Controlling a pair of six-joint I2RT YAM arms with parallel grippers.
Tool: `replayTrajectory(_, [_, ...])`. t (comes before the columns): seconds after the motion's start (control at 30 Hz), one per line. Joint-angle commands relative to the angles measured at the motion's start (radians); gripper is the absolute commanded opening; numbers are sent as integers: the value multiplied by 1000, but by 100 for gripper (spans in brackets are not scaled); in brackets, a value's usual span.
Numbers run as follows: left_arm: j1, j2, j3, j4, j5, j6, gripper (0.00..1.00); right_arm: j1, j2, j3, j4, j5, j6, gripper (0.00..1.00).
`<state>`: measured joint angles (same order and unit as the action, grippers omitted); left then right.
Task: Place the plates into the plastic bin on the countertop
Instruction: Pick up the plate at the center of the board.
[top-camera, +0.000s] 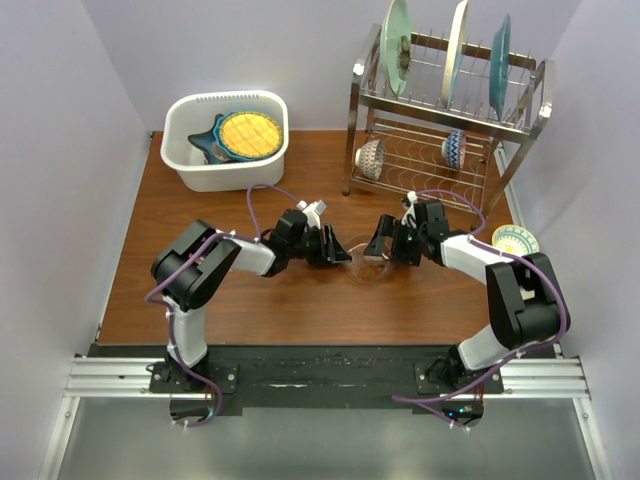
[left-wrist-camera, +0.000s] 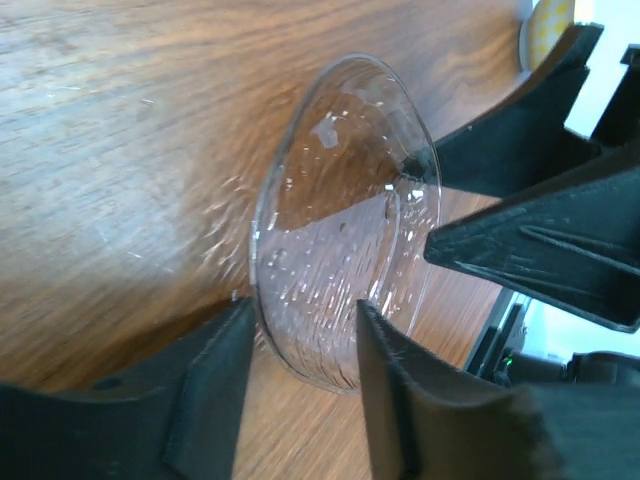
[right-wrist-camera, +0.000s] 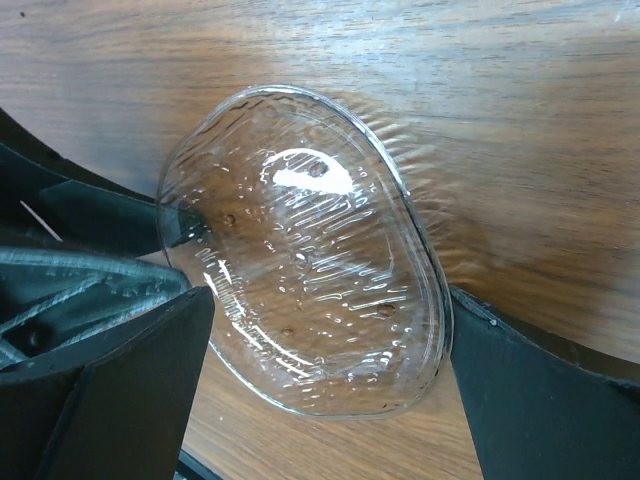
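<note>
With left pincer (left-wrist-camera: 302, 318) part-closed astride rim of tilted clear plate (left-wrist-camera: 340, 230), right pincer (right-wrist-camera: 328, 300) wide flanking it, grips unclear; likely handover for far-left bin (top-camera: 200, 172).

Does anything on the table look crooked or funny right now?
Yes. The clear glass plate in the middle of the countertop looks tipped up on one side instead of lying flat. The left fingers straddle its rim, and the right fingers stand wide apart around it.
</note>
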<state>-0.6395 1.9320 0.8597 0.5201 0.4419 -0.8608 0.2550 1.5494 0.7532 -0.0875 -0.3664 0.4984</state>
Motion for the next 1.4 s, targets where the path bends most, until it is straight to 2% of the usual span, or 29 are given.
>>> replayTrajectory(0.0, [-8,33,-17,127,15,-75,36,12,11,23,15,-46,15,98])
replayTrajectory(0.03, [-8,41,-17,135,20,-78,31,15,9,21,14,-43,14,99])
replayTrajectory(0.07, [-8,42,-17,138,20,-81,19,12,8,21,12,-42,11,99])
replayTrajectory(0.17, [-9,36,-17,132,20,-81,0,13,6,25,8,-48,8,99])
replayTrajectory(0.33, [-8,9,5,64,-11,-46,0,13,-14,23,17,-59,5,99])
replayTrajectory(0.57, [-8,-37,85,-193,-101,83,0,13,-48,26,15,-63,0,99])
replayTrajectory(0.77, [-8,-80,136,-342,-175,160,0,12,-77,29,9,-68,-1,99])
replayTrajectory(1.37, [32,-166,183,-459,-253,232,0,13,-107,29,-4,-62,3,99])
